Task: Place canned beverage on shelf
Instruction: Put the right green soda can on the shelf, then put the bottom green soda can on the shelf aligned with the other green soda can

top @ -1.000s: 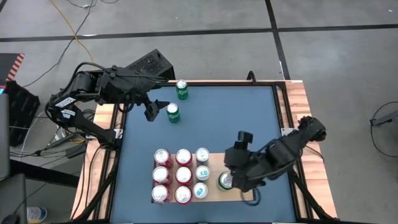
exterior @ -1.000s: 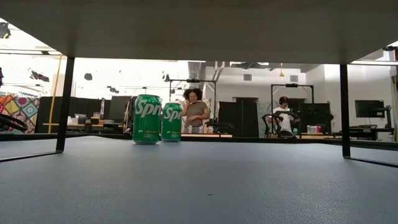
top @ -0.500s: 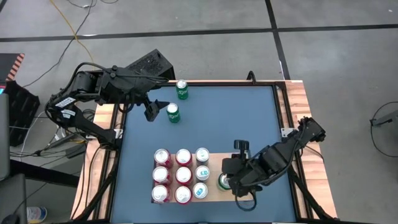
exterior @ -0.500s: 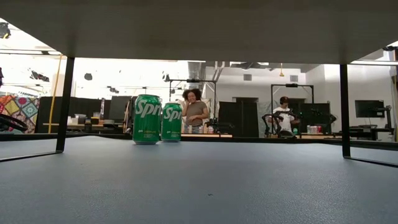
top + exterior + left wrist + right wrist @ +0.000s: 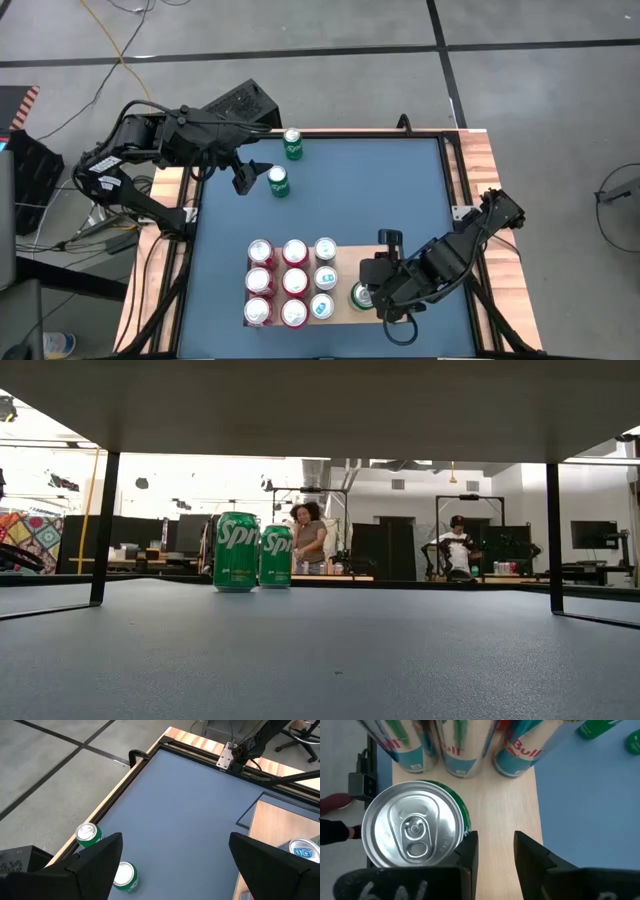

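Observation:
A green can (image 5: pixel 415 832) with a silver top stands upright on the pale wooden shelf (image 5: pixel 500 800) near the table's front. It shows in the high view too, as can (image 5: pixel 359 296) on shelf (image 5: pixel 345 262). My right gripper (image 5: pixel 495 855) points steeply down just right of it. Its fingers stand a little apart over bare board, with nothing between them. Several red and blue-silver cans (image 5: pixel 292 281) stand in rows on the shelf's left part. My left gripper (image 5: pixel 172 865) hangs open above the far left. My right gripper has one finger (image 5: pixel 469 851) right beside the green can's side wall (image 5: pixel 464 827), coming from above. I cannot tell whether the finger's outer side touches the can. The can stands upright on the shelf.
Two more green cans (image 5: pixel 292 144) (image 5: pixel 278 182) stand on the blue mat at the far left, below my left gripper; the low view shows them side by side (image 5: pixel 236 551) (image 5: pixel 277 555). The wooden frame (image 5: pixel 490 170) with black rails rims the mat. People show in the room beyond.
My right gripper has sunk and shifted a little toward the table's near edge, tipping more steeply downward beside the green can.

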